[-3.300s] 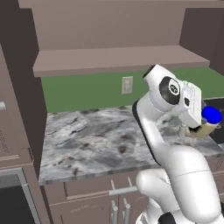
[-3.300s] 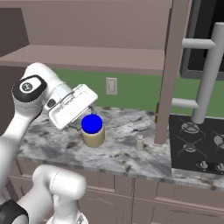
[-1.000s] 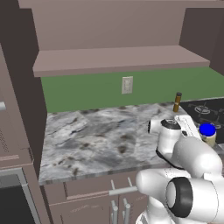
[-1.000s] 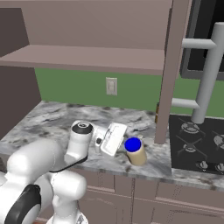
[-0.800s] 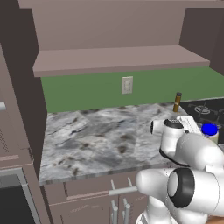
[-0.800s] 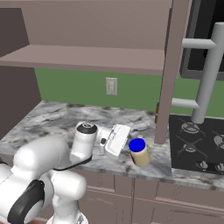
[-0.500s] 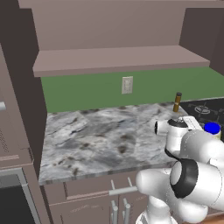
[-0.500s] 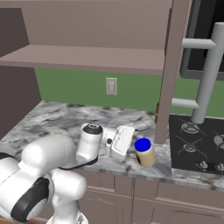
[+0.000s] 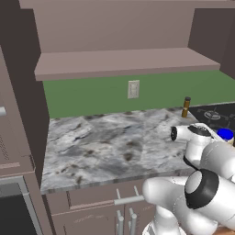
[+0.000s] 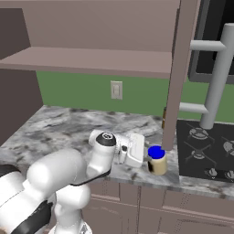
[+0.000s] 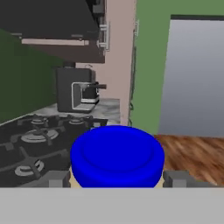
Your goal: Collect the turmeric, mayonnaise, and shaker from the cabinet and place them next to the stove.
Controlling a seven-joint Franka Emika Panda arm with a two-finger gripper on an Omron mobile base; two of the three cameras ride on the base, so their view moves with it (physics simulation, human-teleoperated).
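Note:
My gripper is shut on the mayonnaise, a cream jar with a bright blue lid. The jar stands low at the counter's front edge, just left of the black stove. Both dark fingertips flank the jar in the hand view, with the stove's burners behind it. The blue lid peeks past my white hand in the left base view. The turmeric, a slim amber bottle with a dark cap, stands at the back of the counter beside the stove. The cabinet's shelf is bare. The shaker is hidden.
The marbled counter stretches left of my arm, with a wall outlet above it. An open cabinet door hangs over the counter's right end. Handled drawers sit below. A coffee machine stands beyond the stove.
My hand has carried the mayonnaise to the right along the counter's front edge, closer to the stove. The turmeric has not moved.

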